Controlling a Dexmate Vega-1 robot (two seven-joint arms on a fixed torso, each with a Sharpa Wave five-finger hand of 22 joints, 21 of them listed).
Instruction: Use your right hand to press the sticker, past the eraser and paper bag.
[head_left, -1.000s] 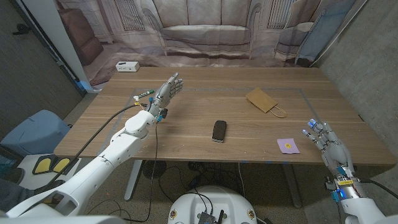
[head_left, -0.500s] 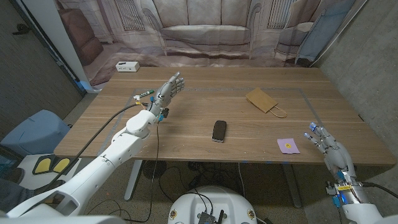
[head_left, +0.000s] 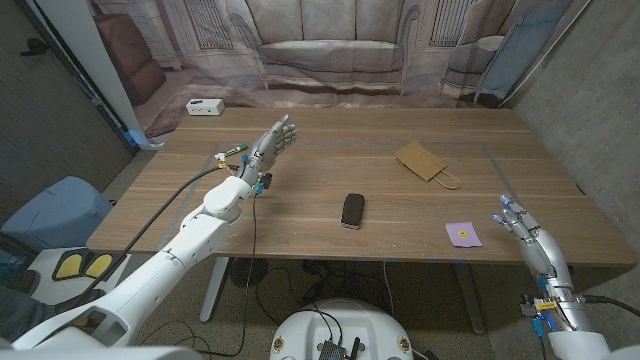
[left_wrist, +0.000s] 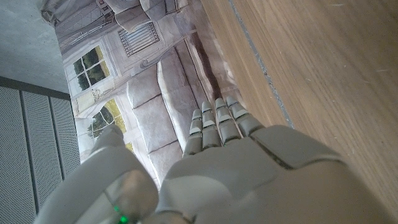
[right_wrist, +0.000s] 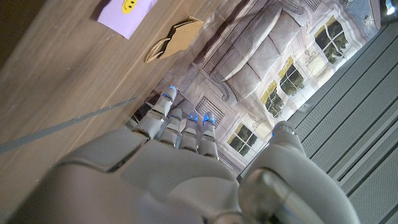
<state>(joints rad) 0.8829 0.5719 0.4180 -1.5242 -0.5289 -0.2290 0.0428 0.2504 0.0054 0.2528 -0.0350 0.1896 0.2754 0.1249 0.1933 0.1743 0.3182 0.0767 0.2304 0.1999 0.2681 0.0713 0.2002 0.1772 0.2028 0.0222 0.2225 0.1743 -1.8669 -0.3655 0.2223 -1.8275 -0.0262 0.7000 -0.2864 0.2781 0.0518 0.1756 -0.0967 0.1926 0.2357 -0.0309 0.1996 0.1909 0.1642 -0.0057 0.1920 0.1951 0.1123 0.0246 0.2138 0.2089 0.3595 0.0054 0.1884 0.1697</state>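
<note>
The fingers of the right hand (head_left: 527, 232) are held apart and empty at the table's right front edge. The small purple square sticker with a yellow smiley (head_left: 462, 234) is seen just to their left, far nearer this hand than the raised, empty left hand (head_left: 268, 145).

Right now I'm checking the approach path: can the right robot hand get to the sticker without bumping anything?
Probably yes. The right robot hand is open, just beside the sticker with bare table between them. The bag and the eraser lie off that path.
</note>
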